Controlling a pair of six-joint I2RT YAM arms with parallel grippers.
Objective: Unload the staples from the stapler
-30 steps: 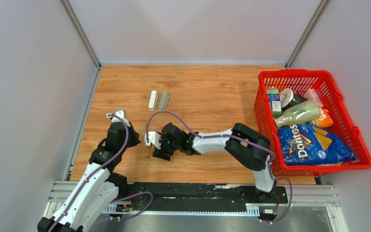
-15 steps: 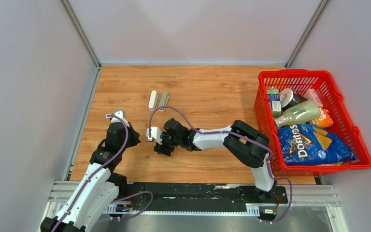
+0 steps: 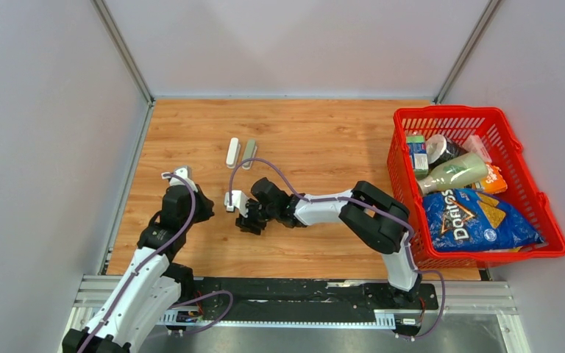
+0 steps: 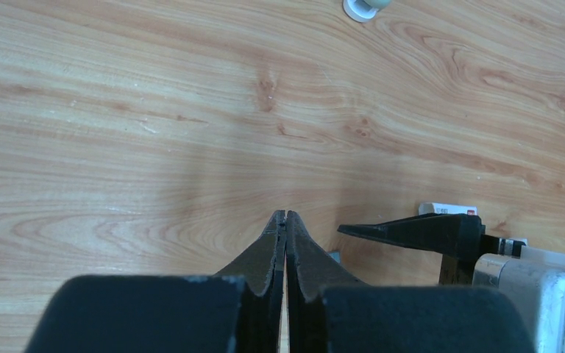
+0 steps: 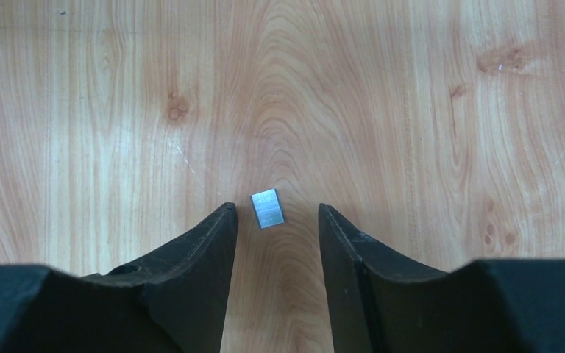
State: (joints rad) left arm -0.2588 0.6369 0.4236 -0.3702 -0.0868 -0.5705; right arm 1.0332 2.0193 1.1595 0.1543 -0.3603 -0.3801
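Wood-grain counter [image 3: 324,132], smooth and varnished, carries everything. A red plastic lattice basket [image 3: 485,114] of groceries sits against its right edge.

My left hand [image 4: 285,215] is pinched closed on nothing, parked low near the left edge. My right hand [image 5: 275,207] reaches left of the middle, closer to the near edge, with its jaws partly apart.

Two pill-shaped bars, one white [image 3: 232,152] and one grey-green [image 3: 248,154], lie side by side toward the far edge.

The staples [image 5: 267,209] are a short, flat, brushed-metal strip lying on the wood between my right fingertips, with a gap on each side.

I judge this the pick-up step. Next I must settle the tips onto the wood and close squarely, since a strip this thin and slick could skate out.
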